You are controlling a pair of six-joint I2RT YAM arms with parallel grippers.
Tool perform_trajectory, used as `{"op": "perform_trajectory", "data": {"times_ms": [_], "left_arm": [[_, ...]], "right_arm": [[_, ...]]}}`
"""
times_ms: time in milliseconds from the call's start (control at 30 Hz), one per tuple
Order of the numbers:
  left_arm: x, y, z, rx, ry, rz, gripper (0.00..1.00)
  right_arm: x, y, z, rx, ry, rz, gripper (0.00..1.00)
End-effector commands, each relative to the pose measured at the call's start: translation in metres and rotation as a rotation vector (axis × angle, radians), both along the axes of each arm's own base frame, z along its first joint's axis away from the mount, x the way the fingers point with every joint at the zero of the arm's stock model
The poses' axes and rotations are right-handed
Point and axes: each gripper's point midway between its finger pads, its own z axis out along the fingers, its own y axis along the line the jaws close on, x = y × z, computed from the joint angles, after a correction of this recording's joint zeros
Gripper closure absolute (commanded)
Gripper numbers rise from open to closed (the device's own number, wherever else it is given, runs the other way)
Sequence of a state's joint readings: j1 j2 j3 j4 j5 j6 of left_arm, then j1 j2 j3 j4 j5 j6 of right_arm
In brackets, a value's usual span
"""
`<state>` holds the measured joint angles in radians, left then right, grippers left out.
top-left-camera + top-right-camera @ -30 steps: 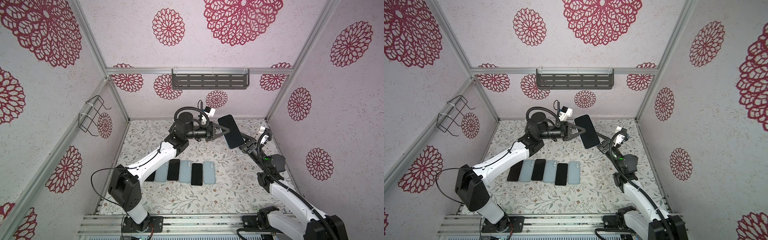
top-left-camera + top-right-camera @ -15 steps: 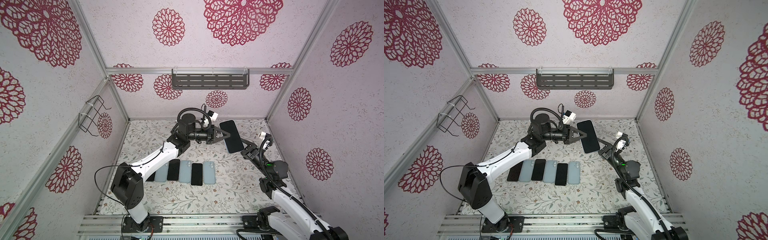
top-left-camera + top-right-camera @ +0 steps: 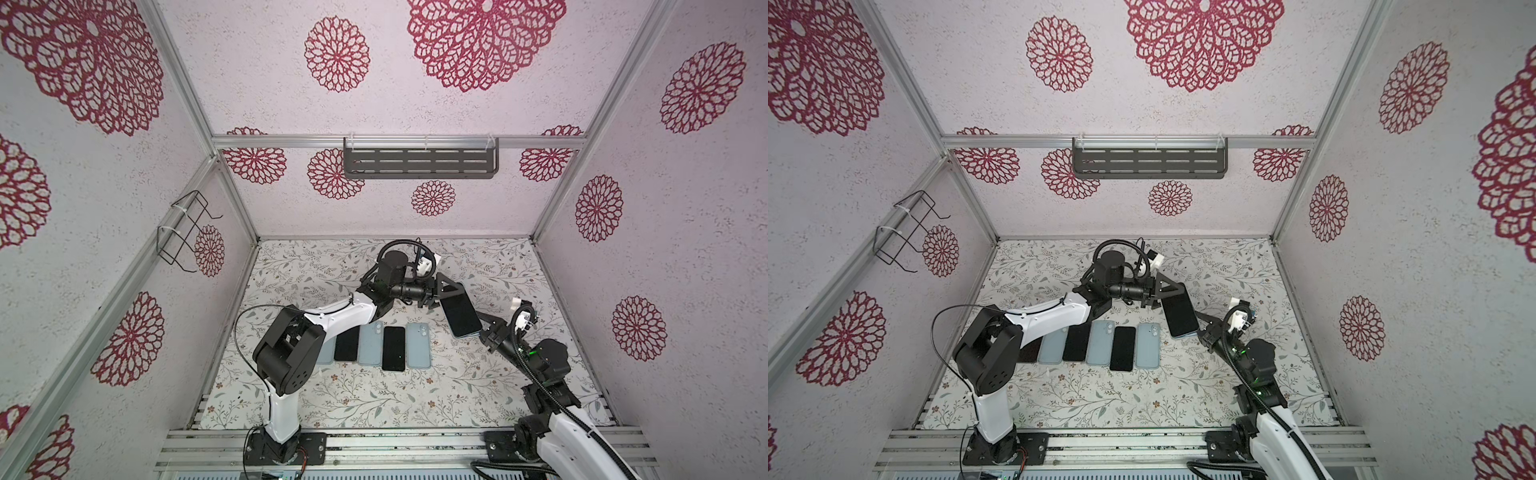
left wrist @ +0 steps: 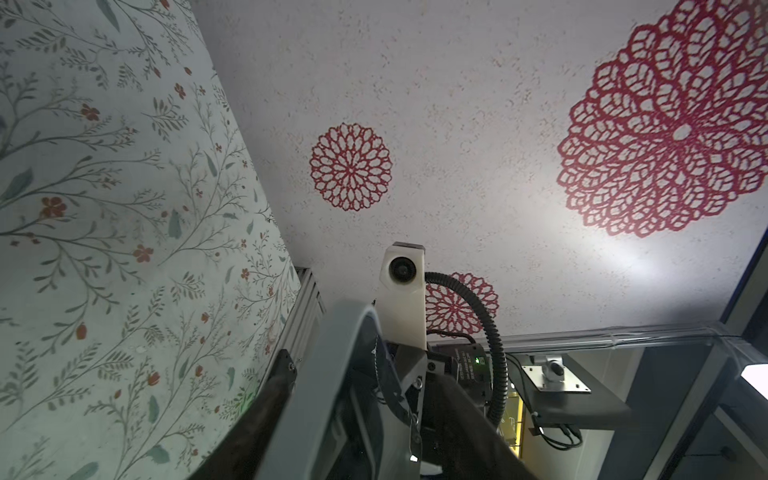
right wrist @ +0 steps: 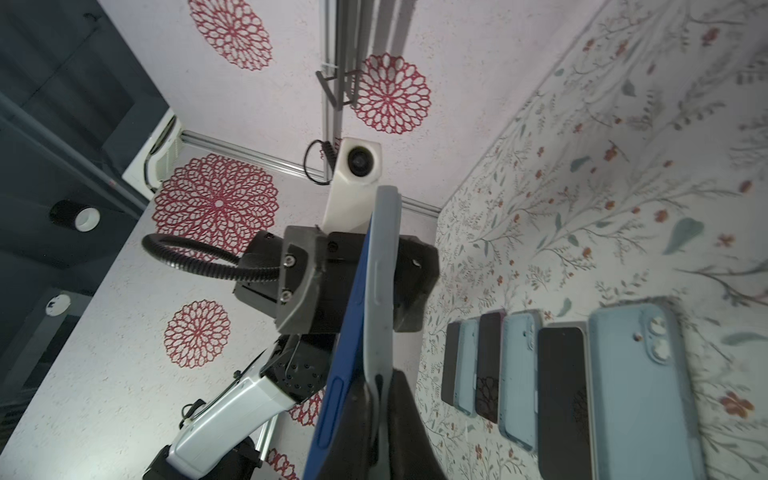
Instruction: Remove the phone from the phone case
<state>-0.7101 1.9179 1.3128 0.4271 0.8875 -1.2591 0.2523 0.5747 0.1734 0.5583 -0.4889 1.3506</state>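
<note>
Phone (image 3: 459,313) hung in the air over the bench (image 3: 374,399), right of middle, tilted, dark screen toward the overhead camera. It looked the same in both top views.

The pale blue case (image 5: 382,270) sat against its back, and a sliver showed at the phone's lower end in a top view. Edge-on from the right wrist, I saw the case beside the darker blue phone. They lay close at the far end and spread apart toward the near end. Whether the phone was fully seated I could not tell.

Right fingers (image 3: 485,330) were together, pinched on the case's lower end.

Left fingers (image 3: 449,287) stood apart, one on each side of the upper end. Whether they touched it I could not tell.

On the bench, left of the held phone and apart from it, a row (image 3: 382,347) of six pieces lay flat, side by side. Dark slabs alternated with pale blue ones, lens rings up. The left arm crossed over the row's left end and hid part of it.
</note>
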Motion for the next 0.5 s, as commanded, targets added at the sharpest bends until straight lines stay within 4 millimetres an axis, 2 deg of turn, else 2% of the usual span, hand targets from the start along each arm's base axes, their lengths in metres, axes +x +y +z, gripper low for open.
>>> {"op": "perform_trajectory", "data": {"times_ms": [0, 233, 333, 467], "left_arm": [[0.002, -0.004, 0.002, -0.012, -0.079, 0.024, 0.34], [0.016, 0.001, -0.025, 0.109, -0.116, 0.09, 0.13], [0.024, 0.006, -0.038, 0.177, -0.134, 0.127, 0.11], [0.033, 0.01, -0.054, 0.241, -0.136, 0.158, 0.1]], "right_arm": [[0.0, -0.007, 0.003, -0.011, -0.029, -0.05, 1.0], [-0.001, -0.027, -0.046, -0.102, 0.093, -0.167, 1.0], [-0.003, -0.037, -0.066, -0.121, 0.136, -0.216, 1.0], [-0.004, -0.042, -0.084, -0.138, 0.168, -0.246, 1.0]]}}
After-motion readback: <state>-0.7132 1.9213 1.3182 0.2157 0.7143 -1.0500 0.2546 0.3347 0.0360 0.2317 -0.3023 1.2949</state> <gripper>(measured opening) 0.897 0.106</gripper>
